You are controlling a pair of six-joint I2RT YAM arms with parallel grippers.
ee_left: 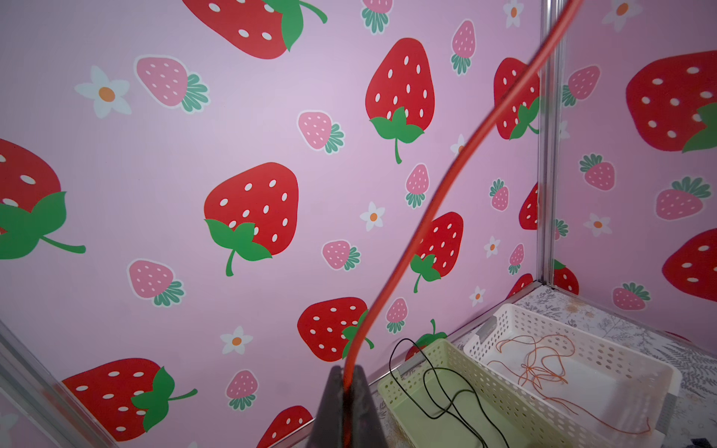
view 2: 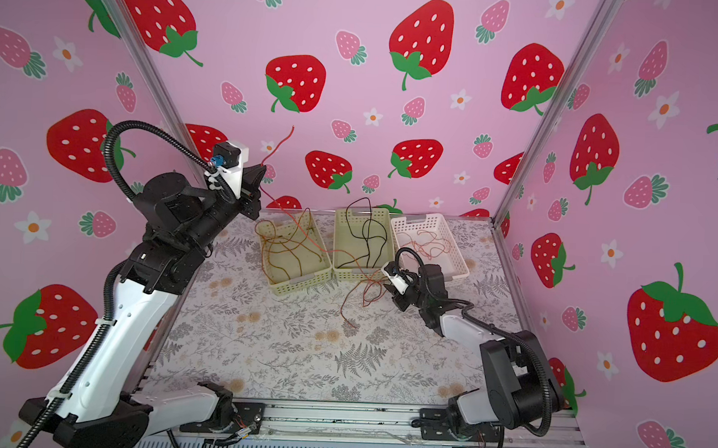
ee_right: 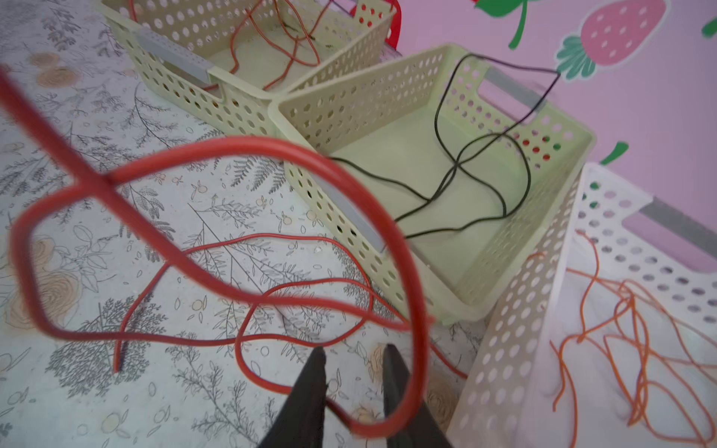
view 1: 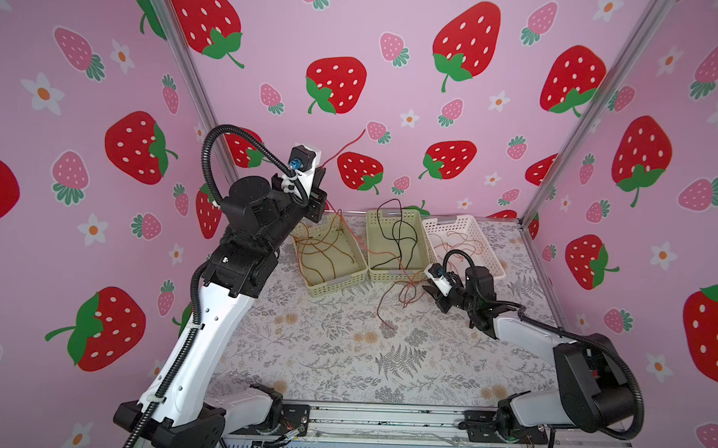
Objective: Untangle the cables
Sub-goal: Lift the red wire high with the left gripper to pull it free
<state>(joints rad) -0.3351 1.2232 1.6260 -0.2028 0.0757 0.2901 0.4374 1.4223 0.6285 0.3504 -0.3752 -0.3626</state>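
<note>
Cables [ee_right: 232, 145] are spread over three baskets and the bench [view 1: 343, 349]; a red cable [ee_left: 351, 355] is clamped in the closed jaws of the left end effector [ee_left: 349, 378], which is raised well above the bench near the back wall; in both top views its free end is seen pointing up above that end effector, while the rest runs down across the pale yellow basket [view 1: 338, 280] and a corner of the green basket [view 1: 392, 274] to a loose heap of loops on the bench, just in front of the green basket; the right end effector [ee_right: 353, 349] is held low over this heap with its jaws parted; a loop of the red cable is seen crossing between its fingers [ee_right: 306, 395] near their base, and whether it is touched cannot be told; orange-brown cables [view 1: 321, 246] are laid in the pale yellow basket; a black cable [ee_right: 457, 166] is coiled in the green basket, one bend arching over the far rim; thin orange cables [ee_left: 532, 370] are bunched in the white basket [view 1: 449, 221], set just beside the green one.
</note>
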